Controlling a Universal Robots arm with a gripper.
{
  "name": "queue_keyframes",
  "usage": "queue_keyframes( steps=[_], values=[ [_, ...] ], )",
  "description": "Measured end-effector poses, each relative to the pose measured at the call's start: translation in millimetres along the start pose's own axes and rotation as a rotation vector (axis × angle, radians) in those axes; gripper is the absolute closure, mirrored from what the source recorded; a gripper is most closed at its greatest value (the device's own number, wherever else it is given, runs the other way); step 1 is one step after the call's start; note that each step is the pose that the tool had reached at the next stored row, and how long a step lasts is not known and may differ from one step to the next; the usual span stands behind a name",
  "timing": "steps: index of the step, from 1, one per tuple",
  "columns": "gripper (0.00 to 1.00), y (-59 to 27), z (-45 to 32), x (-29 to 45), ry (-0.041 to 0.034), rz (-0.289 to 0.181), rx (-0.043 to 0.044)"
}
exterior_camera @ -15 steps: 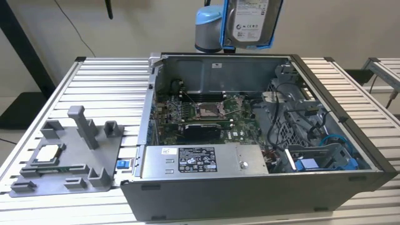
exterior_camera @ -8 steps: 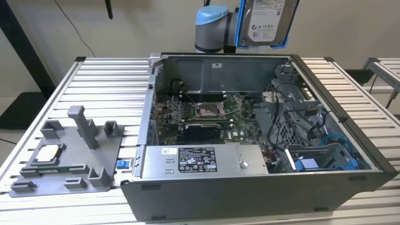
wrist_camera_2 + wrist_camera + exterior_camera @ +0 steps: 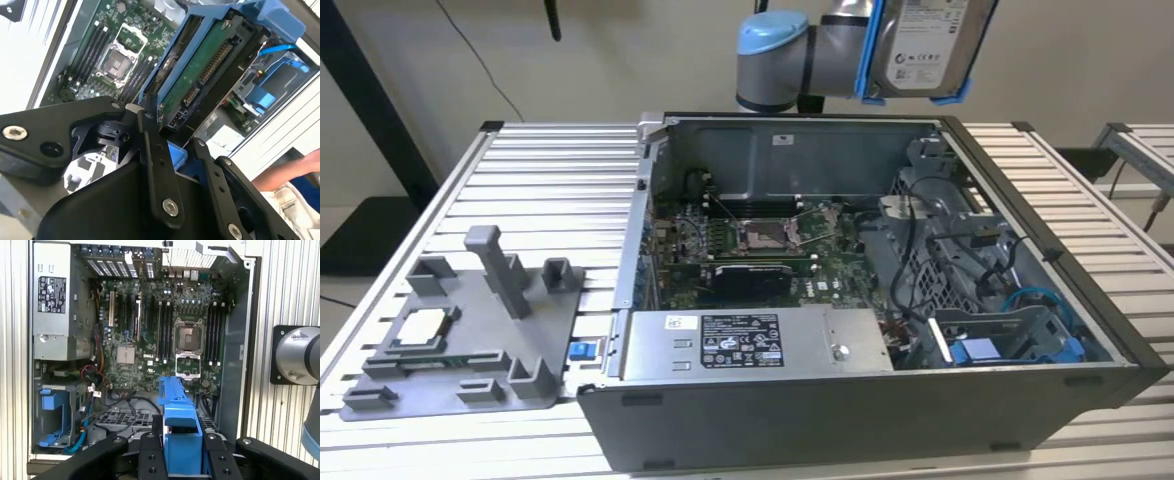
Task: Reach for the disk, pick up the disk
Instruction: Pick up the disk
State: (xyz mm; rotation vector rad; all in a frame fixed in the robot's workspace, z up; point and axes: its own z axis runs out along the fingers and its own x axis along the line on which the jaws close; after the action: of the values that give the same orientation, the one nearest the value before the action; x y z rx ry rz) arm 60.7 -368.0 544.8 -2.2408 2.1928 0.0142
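Observation:
The disk (image 3: 927, 45), a silver-grey hard drive with a white label in a bright blue frame, hangs upright high above the back of the open computer case (image 3: 1067, 300). My gripper (image 3: 181, 452) is shut on it, its black fingers (image 3: 150, 457) pressing either side of the blue frame. In the second wrist view the gripper (image 3: 176, 156) clamps one end of the disk (image 3: 210, 65), whose green circuit-board underside and connectors face the camera. In the first wrist view the disk (image 3: 175, 405) appears edge-on as a blue strip over the motherboard.
The case holds a motherboard (image 3: 761, 240), a power supply (image 3: 740, 340) and a blue bracket (image 3: 987, 350) in the drive bay. A grey fixture (image 3: 467, 340) with a small square chip lies at the exterior view's left on the slatted table (image 3: 547, 180). A person's hand (image 3: 295, 172) is nearby.

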Motion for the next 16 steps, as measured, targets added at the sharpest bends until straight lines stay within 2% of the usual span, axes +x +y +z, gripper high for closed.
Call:
queue_keyframes(
  steps=[10, 16],
  values=[
    [1.00, -43.8, 0.0, 0.9, -0.0001, 0.000, 0.0001],
    [1.00, -44.0, 0.0, 0.9, 0.0007, 0.000, 0.0001]
  ],
)
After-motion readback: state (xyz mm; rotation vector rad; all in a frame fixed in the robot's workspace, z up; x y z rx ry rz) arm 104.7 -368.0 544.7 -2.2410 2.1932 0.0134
